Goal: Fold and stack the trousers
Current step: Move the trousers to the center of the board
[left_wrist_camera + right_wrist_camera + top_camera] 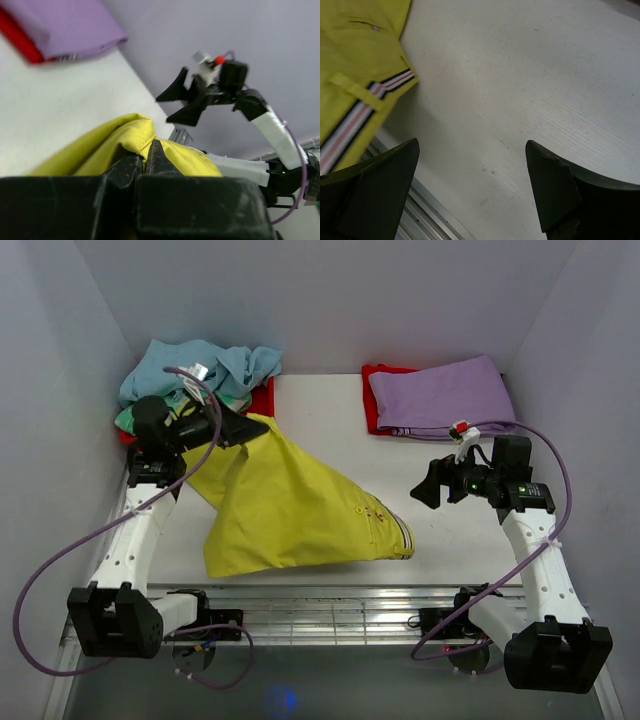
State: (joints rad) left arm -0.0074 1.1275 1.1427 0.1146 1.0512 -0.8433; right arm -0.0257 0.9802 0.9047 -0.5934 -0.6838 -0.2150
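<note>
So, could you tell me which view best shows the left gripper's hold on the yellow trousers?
The left wrist view: the left gripper is shut on a fold of the trousers. The top external view shows most of the garment, but hardly the pinch. The right wrist view shows only their striped waistband.

Top cam is looking down from behind the arms (135,540). L wrist cam is peering past its fingers (127,170) at the right gripper (164,109) — R wrist cam is facing the table (520,75) up close; all are sharing the trousers (290,505).

Robot lab test cell: plain pale walls (330,300) box in a white table (320,430), left arm (135,540) bolted at 7 o'clock, right arm (535,560) at 5.
</note>
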